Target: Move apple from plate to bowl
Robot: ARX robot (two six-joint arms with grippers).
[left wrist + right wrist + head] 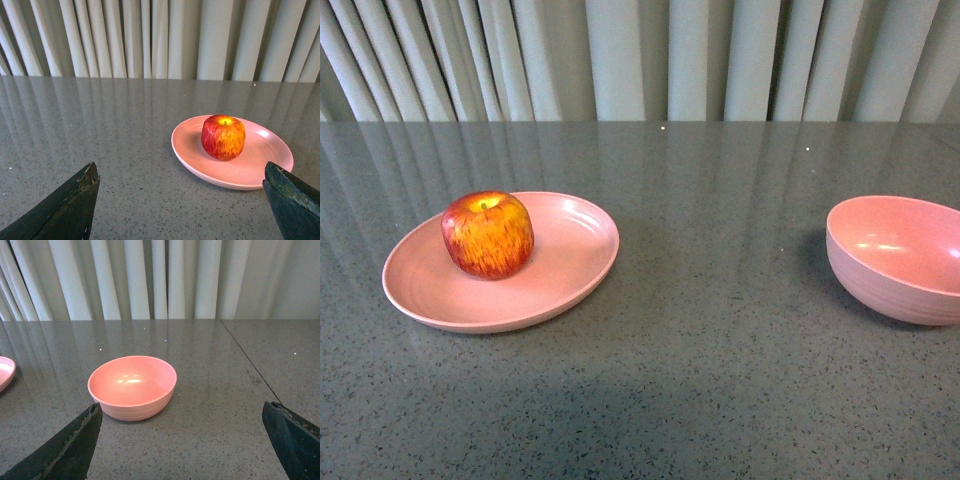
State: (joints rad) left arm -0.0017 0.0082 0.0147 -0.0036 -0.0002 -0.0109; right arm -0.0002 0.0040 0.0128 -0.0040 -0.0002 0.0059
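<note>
The red, yellow-streaked apple point(487, 234) sits on the shallow pink plate point(560, 275) at the left of the grey table. The deep pink bowl point(900, 258) stands empty at the right, cut by the frame edge. Neither arm shows in the front view. In the left wrist view my left gripper point(182, 172) is open, its dark fingertips point(85, 187) wide apart, with the apple point(223, 137) on the plate point(250, 167) ahead of it and apart from it. In the right wrist view my right gripper point(182, 412) is open, short of the bowl point(132, 386).
Pale pleated curtains point(640, 55) hang behind the table's far edge. A thin seam point(247, 362) runs across the tabletop beside the bowl. A sliver of the plate point(5, 372) shows at the edge of the right wrist view.
</note>
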